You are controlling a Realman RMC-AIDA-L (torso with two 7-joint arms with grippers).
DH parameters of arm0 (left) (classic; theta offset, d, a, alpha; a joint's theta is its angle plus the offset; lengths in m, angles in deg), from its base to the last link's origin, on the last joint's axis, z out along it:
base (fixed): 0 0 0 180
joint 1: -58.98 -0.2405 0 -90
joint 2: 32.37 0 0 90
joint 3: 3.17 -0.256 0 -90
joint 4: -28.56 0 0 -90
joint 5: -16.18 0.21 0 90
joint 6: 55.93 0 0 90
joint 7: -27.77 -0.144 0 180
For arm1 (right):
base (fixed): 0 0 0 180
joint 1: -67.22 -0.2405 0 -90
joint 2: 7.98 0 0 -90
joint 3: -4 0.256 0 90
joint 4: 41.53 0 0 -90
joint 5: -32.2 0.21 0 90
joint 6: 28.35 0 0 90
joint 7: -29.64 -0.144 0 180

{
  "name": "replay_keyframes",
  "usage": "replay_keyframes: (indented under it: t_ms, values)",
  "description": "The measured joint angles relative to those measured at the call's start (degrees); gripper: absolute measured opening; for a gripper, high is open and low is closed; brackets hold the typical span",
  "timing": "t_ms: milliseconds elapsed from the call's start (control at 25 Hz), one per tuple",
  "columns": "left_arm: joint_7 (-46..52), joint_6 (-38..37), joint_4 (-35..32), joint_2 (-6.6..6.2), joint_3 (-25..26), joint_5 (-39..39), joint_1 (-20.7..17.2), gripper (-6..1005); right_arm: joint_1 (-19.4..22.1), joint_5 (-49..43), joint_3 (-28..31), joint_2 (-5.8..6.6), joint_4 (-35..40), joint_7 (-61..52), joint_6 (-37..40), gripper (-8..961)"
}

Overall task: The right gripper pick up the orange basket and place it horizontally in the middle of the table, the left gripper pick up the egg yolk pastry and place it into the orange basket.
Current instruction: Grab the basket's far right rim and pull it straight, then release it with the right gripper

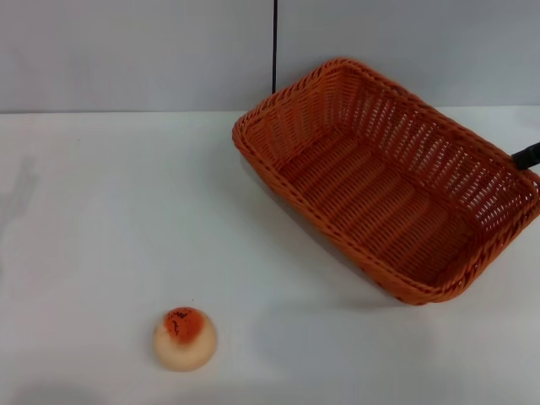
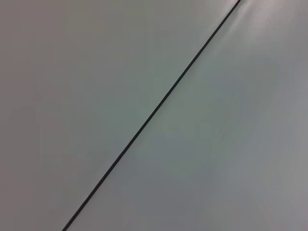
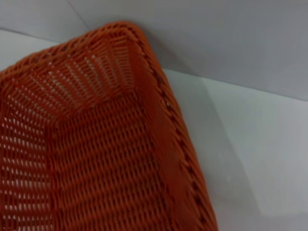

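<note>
Only a black sliver of the right gripper (image 1: pixel 528 155) shows at the orange basket (image 1: pixel 384 181)'s far-right rim, finger state unreadable; the basket is skewed and could slip; the egg yolk pastry (image 1: pixel 185 338) lies well left-front of it on the white table (image 1: pixel 110 219); grey wall behind.

Table (image 1: pixel 110 211): wide plain white top, far edge meeting grey wall.

Orange basket (image 1: pixel 388 181): at 2 o'clock, long axis running diagonally 11 to 5 o'clock; shadow beneath near side; cannot tell how much of base touches table. Nothing inside.

Egg yolk pastry (image 1: pixel 185 338): sitting on table at 7 o'clock, near front edge, dome up, orange-red speckled top; well apart from basket.

Right wrist view: basket corner, white table beside it.
</note>
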Motion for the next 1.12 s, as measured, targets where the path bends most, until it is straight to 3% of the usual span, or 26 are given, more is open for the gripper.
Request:
replay_keyframes:
  t_ms: [200,360,760,1120]
  values:
    - [0.36,-0.08,-0.03,0.00,0.09,-0.01,0.00,801,-1.05,-2.21,-1.41,-1.32,-1.49,0.00,-1.74,685]
    - [0.37,-0.28,-0.05,0.00,0.10,-0.08,0.08,801,-1.45,-2.39,-2.47,-1.42,-3.07,0.00,-2.36,685]
    - [0.47,-0.54,-0.09,0.09,0.05,-0.19,0.65,800,-1.57,-3.82,-3.93,-2.76,-3.38,0.74,-3.93,587]
    - [0.48,-0.79,-0.36,0.09,-0.02,-0.18,0.65,800,-1.47,-3.87,-3.89,-3.00,-3.55,1.78,-4.02,251]
